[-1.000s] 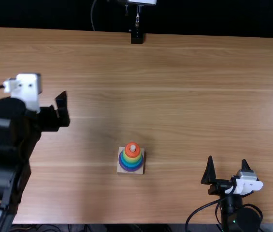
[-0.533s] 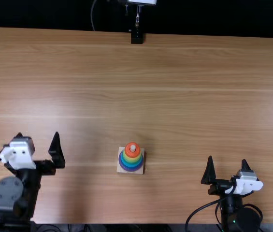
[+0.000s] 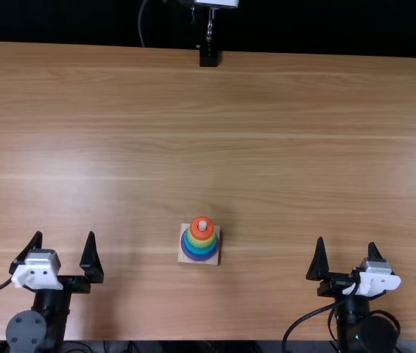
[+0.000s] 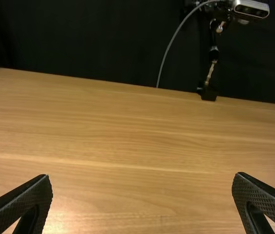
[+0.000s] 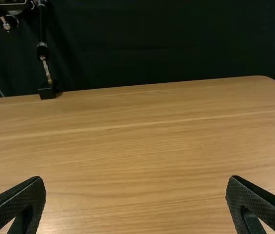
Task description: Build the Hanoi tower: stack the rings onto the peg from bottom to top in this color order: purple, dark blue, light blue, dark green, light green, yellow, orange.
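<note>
Orange ring (image 3: 202,228) sits topmost on the peg (image 3: 202,226), above yellow, blue and purple rings; the square base (image 3: 184,258) rests on the tabletop (image 3: 266,147), between both grippers. Left gripper (image 3: 64,254): fingers apart, nothing held. Right gripper (image 3: 345,259): likewise parted and unloaded.

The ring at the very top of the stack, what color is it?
The top ring is orange, clearest in the top view.
</note>
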You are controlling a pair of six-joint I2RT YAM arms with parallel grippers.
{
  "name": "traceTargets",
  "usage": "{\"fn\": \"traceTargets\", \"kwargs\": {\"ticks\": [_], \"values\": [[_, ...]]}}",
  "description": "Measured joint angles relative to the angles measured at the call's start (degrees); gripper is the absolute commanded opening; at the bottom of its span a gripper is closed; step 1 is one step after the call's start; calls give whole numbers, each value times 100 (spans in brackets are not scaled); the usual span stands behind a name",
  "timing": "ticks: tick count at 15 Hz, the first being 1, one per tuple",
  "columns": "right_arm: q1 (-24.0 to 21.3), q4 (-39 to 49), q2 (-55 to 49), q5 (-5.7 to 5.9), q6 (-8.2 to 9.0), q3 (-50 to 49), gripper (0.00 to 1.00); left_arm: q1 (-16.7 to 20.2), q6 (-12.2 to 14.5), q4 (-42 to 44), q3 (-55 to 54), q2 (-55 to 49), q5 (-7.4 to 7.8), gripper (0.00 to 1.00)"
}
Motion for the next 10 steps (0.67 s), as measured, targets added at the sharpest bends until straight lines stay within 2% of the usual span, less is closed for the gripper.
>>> {"fn": "traceTargets", "kwargs": {"ticks": [10], "values": [[-2,2,0,4,0,0,100,0,13,-26,-225,-299,0,100]]}}
